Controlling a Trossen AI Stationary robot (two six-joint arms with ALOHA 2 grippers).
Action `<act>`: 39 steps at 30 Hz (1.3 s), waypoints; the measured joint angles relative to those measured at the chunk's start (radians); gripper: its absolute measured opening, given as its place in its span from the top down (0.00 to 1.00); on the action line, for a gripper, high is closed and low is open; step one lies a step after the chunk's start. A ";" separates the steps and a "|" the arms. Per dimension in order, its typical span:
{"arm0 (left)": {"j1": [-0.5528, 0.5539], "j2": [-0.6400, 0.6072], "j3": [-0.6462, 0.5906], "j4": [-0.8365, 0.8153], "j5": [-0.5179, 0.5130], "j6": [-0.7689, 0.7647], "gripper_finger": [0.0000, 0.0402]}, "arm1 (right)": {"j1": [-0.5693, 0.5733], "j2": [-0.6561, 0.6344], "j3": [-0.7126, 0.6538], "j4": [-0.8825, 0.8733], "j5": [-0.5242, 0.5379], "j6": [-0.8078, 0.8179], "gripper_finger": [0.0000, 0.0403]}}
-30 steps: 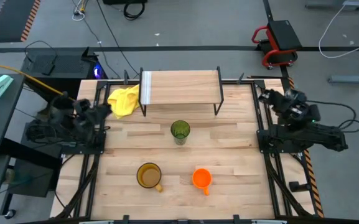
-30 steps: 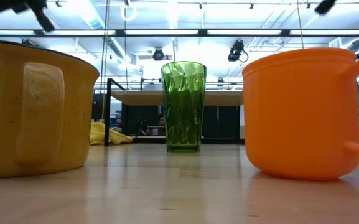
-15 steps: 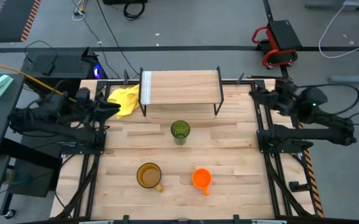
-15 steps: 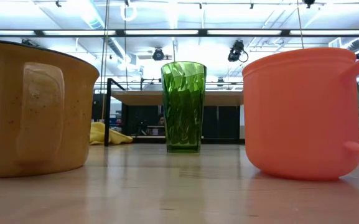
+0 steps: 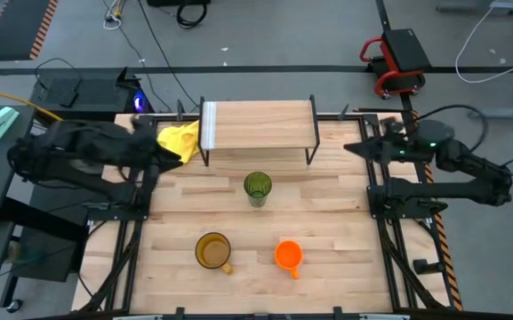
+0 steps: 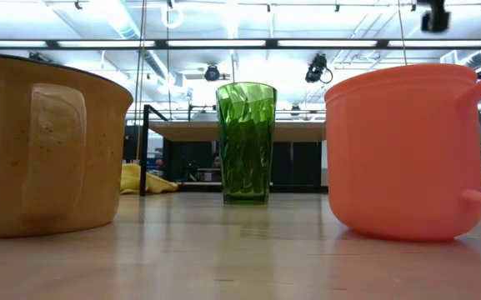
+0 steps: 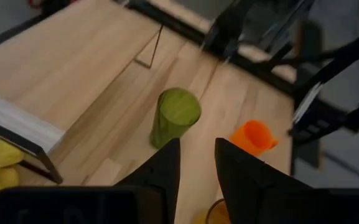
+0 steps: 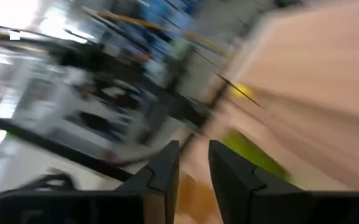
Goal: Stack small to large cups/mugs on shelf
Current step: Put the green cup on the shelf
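The green tumbler [image 5: 257,188] [image 6: 246,142] [image 7: 176,115] stands upright on its base at mid-table, just in front of the shelf [image 5: 258,124] [image 7: 73,62]. Near the front edge, the yellow-brown mug [image 5: 212,252] [image 6: 48,142] and the orange mug [image 5: 288,255] [image 6: 403,150] [image 7: 254,137] sit upright on their bases. My left gripper [image 5: 178,156] [image 7: 198,162] hovers part open over the table's left side, beside the shelf's left end. My right gripper [image 5: 352,148] [image 8: 193,158] hovers open over the table's right edge. Neither touches anything.
A yellow cloth [image 5: 178,142] [image 6: 140,179] lies crumpled at the shelf's left end, right by my left gripper. The shelf stands on thin black legs against the far edge. Bare wood lies between the three vessels and on both sides of them.
Both arms have unfolded from their tucked poses at the table's sides. My left gripper has swung toward the table's right, reaching the cloth and the shelf's left end. My right gripper has swung toward the table's left, over the right edge. The vessels have stayed put.
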 joint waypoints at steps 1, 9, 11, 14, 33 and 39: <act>0.000 0.023 0.005 -0.004 0.000 0.006 0.73 | 0.000 0.007 0.000 -0.040 0.004 0.009 0.77; 0.091 0.185 0.006 -0.023 0.112 0.050 0.73 | 0.058 0.075 0.000 -0.086 0.050 -0.004 0.77; 0.129 0.220 0.006 -0.022 0.159 0.080 0.73 | 0.104 0.093 0.000 -0.085 0.073 0.000 0.77; 0.175 0.262 0.006 -0.019 0.206 0.102 0.73 | 0.193 0.122 0.000 -0.085 0.127 0.026 0.77; 0.255 0.492 0.044 0.082 0.286 0.214 0.73 | 0.767 0.438 -0.002 -0.085 0.618 0.391 0.77; 0.266 0.671 0.231 -0.073 0.281 0.281 0.73 | 0.800 0.533 -0.002 -0.085 0.641 0.490 0.77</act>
